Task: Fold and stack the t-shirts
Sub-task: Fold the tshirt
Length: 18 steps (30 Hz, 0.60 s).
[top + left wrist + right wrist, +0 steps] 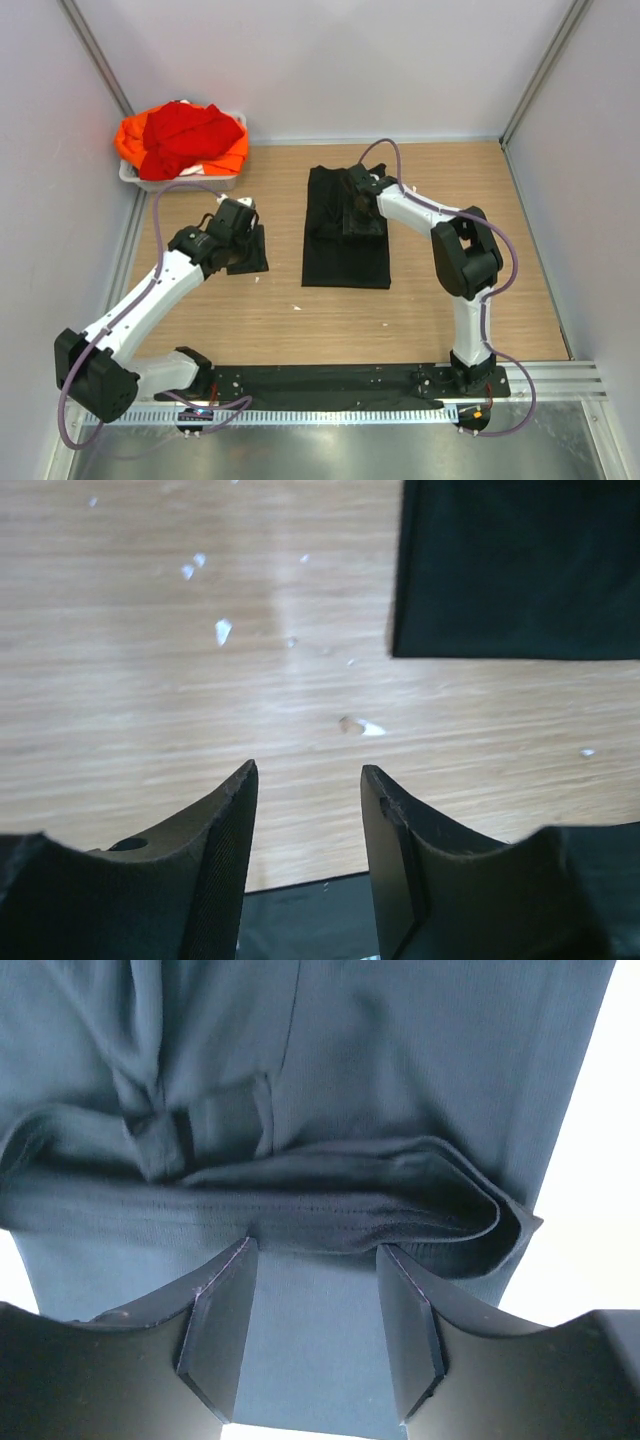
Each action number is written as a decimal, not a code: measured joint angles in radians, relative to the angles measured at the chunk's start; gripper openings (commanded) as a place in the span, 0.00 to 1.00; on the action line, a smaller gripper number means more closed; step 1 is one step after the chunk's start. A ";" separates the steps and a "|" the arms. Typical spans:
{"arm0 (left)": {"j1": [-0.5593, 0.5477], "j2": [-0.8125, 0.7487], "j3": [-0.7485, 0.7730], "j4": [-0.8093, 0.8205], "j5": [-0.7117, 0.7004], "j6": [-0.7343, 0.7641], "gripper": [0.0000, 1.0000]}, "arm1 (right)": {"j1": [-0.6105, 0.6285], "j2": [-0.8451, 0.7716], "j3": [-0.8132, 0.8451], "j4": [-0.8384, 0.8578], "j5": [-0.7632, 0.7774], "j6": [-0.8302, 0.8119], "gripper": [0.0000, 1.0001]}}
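**Black shirt part-folded; two wait in tub**

Red shirt (185, 130), orange shirt (128, 142): heaped in tub (180, 184), far left. Left gripper (305, 780): jaws apart, over table (250, 310). Black shirt (345, 262): centre, limp, light; pinch the doubled hem. Right gripper (315, 1250): jaws apart at that fold.

The left arm (150, 290) bends out at its elbow and reaches forward, the left claw (305, 772) pointed down with its fingers parted. The right arm (460, 260) rises from its base, folds at the elbow and stretches leftward, the right claw (315, 1245) likewise spread apart.
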 measured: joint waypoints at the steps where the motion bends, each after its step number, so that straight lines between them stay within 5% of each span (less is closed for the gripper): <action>1: 0.000 -0.020 -0.019 -0.018 -0.006 0.001 0.48 | -0.002 0.018 0.025 -0.009 0.010 -0.005 0.57; 9: 0.000 -0.149 -0.072 -0.115 -0.057 0.023 0.50 | -0.045 0.193 0.318 -0.117 0.078 -0.056 0.57; 14: 0.000 -0.195 -0.070 -0.138 -0.098 0.038 0.53 | -0.084 0.303 0.649 -0.226 0.134 -0.093 0.58; 18: 0.000 -0.228 -0.084 -0.125 -0.104 0.044 0.54 | -0.098 0.244 0.649 -0.229 0.140 -0.099 0.57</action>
